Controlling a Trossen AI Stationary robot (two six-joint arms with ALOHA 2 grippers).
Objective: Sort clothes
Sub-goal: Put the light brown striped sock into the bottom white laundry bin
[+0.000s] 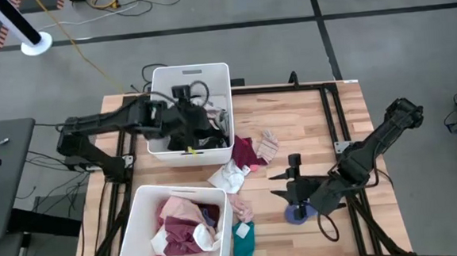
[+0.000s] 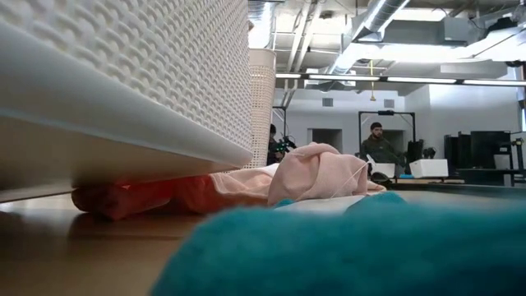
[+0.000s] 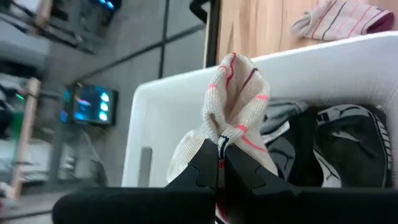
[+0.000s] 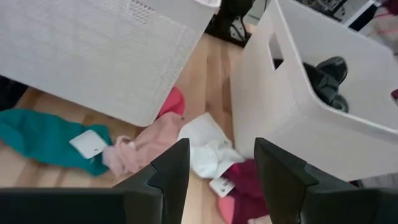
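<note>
Clothes are split between two bins and the bare wood, which suggests sorting by colour is partly done. The far bin (image 1: 156, 83) holds mostly black and dark pieces, the near bin (image 1: 142, 209) pink, maroon and pale ones, so each seems to stand for one colour family. A striped white sock (image 3: 233, 93) with pink and dark lines is pinched at its lower end by the left gripper (image 3: 219, 163), whose fingers are pressed together on the fabric; it hangs over the far bin's interior, above the black garments (image 3: 339, 140), probably lifted out of there to go in the near bin, as its pale colour sits oddly with that pile.

On the table (image 1: 308, 123) between the bins lie the unsorted leftovers: a maroon piece (image 1: 244, 152) just beside the far bin, a striped pinkish sock (image 1: 267, 143) next to it, a white garment (image 1: 230, 177) nearer the near bin, and a teal piece (image 1: 244, 240) at that bin's corner. The low view shows, in its lower part, teal fabric and a pink garment (image 2: 316, 173) lying against a bin wall.

The right gripper (image 4: 217, 163) hangs above these loose pieces with its fingers apart and nothing between them, aimed at the white and maroon items, likely choosing its next pick. A small blue thing (image 1: 297, 214) lies under that arm; what it is cannot be told
</note>
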